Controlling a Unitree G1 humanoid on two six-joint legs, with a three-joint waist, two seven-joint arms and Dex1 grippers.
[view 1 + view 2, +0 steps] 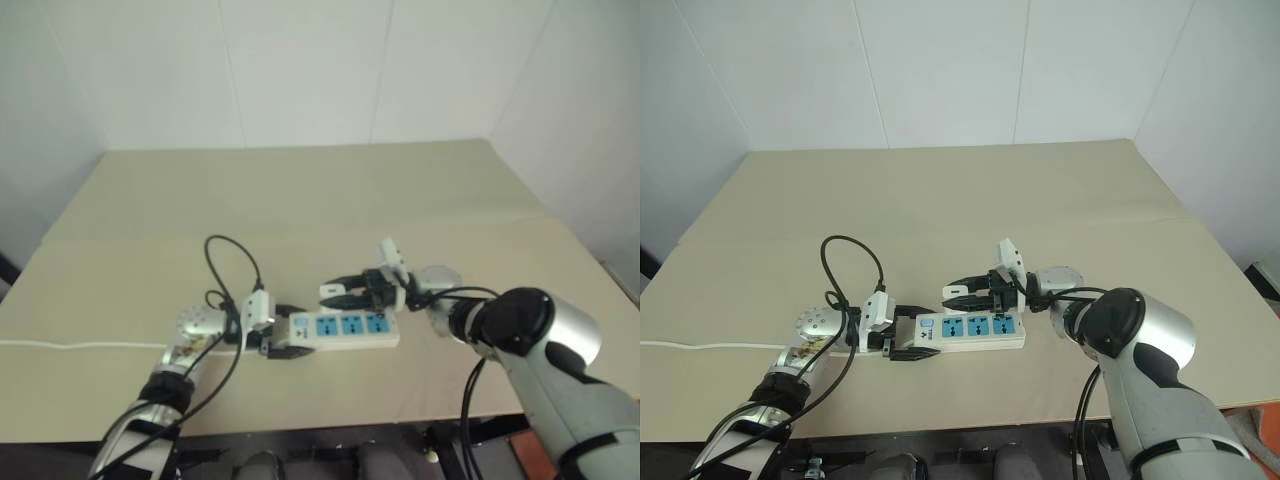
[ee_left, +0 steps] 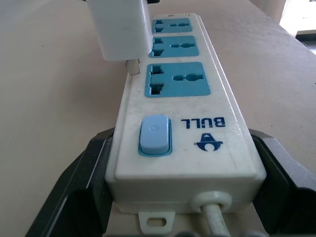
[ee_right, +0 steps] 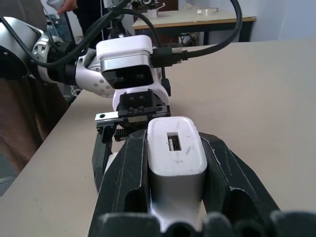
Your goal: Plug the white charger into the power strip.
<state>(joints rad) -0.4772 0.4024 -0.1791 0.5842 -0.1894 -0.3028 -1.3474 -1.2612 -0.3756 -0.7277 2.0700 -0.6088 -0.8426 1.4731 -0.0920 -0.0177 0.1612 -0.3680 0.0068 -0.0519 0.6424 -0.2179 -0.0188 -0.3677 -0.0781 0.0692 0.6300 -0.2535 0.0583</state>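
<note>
The power strip point(image 1: 350, 327) lies on the tan table, a long white bar with three blue socket faces and a blue switch point(image 2: 155, 135). My left gripper point(image 1: 297, 333) is shut on its switch end, one black finger point(image 2: 79, 187) on each long side. The white charger point(image 2: 121, 29) hangs just above the strip, over its edge beside the sockets, with its metal prongs point(image 2: 132, 66) pointing down and apart from the socket faces. My right gripper point(image 3: 175, 173) is shut on the charger point(image 3: 174, 148), its black fingers point(image 3: 126, 173) clamped on both sides.
The strip's thin white cable point(image 1: 60, 346) runs off the table's left edge. A black cable loop point(image 1: 232, 262) rises from my left wrist. The table point(image 1: 300, 190) stretches wide behind the strip; its front edge is close below the strip. Another table point(image 3: 197, 17) stands beyond.
</note>
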